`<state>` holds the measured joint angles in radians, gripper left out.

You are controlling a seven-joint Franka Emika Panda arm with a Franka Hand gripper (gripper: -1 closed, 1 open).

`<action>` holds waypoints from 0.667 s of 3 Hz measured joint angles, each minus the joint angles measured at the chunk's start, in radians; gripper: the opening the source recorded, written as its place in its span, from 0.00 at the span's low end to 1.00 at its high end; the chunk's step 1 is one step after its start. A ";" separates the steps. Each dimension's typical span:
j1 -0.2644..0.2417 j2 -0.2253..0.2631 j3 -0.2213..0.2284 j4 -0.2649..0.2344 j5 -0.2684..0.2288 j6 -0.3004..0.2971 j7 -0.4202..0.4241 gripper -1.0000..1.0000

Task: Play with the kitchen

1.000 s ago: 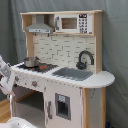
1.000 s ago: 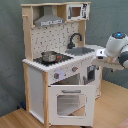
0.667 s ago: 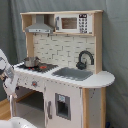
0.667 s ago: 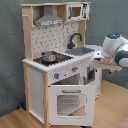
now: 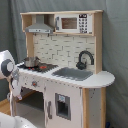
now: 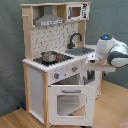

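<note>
Near the kitchen's front, gripper: it shows in the second exterior view at the right end of the counter, but I cannot tell how it stands or whether it holds anything.
Arm: the white Panda arm stands in front of the kitchen, at the second exterior view's right, and its round joint covers a part of the rounded counter end. In the first exterior view the same arm shows at the left edge, before the stove end.
Change: compared with one second ago, the arm has come a little closer to the kitchen and a little lower. The move is small.
Kitchen: the toy kitchen stands upright on the wood floor against a grey curtain and has not moved.
Knobs: the knobs sit on the front panel under the counter, near the arm.
Oven door: the windowed oven door looks the same as before; it stands tilted open.
Stovetop: a small metal pot stands on it, untouched.
Sink and faucet: the grey sink lies beside the black faucet.
Meaning for the task: I judge that the arm is approaching a front part, maybe a knob or a door. No part of the kitchen shows any effect yet.
</note>
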<state>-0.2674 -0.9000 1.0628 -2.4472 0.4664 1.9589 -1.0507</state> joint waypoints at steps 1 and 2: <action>-0.034 0.073 0.031 0.002 -0.001 0.060 -0.028 1.00; -0.066 0.149 0.068 0.003 -0.002 0.120 -0.055 1.00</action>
<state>-0.3331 -0.7513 1.1310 -2.4439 0.4643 2.0790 -1.1053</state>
